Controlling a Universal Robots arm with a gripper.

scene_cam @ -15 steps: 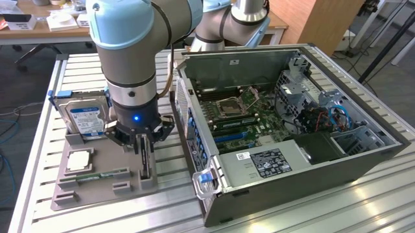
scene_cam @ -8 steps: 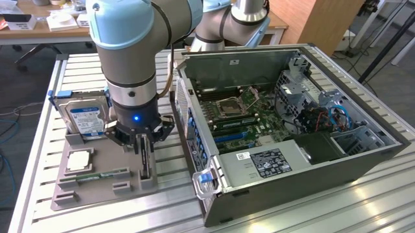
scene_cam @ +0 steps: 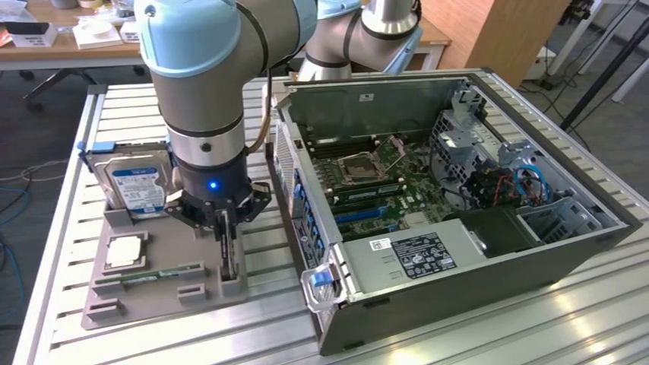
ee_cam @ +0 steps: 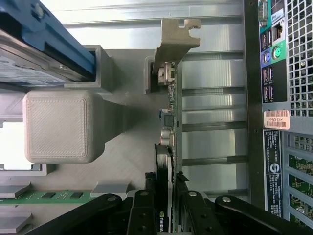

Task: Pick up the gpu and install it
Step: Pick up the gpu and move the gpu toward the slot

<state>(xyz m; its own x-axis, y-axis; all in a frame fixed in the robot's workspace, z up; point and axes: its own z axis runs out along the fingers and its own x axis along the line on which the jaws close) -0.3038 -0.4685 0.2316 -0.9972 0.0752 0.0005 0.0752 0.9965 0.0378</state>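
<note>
Exterior view first: the arm stands straight down over a grey holder tray [scene_cam: 152,293] on the slatted metal table [scene_cam: 507,334], at that view's left of an open computer case [scene_cam: 457,251]. The gripper [scene_cam: 229,228] is drawn in narrow on the gpu [scene_cam: 229,260], which stands on edge in its slot at the tray's case-side border, one finger against each face. The card is seated in the holder, not lifted.

Other parts crowd the tray: a hard drive [scene_cam: 137,186] with a blue label stands upright just beside the arm, a square processor chip [scene_cam: 124,251] lies flat, and a green memory stick [scene_cam: 163,272] lies near the card's slot.

From the wrist, the card's silver bracket [ee_cam: 176,39] points away from the fingers [ee_cam: 188,205] — the case's port-studded rear wall runs close alongside.
</note>
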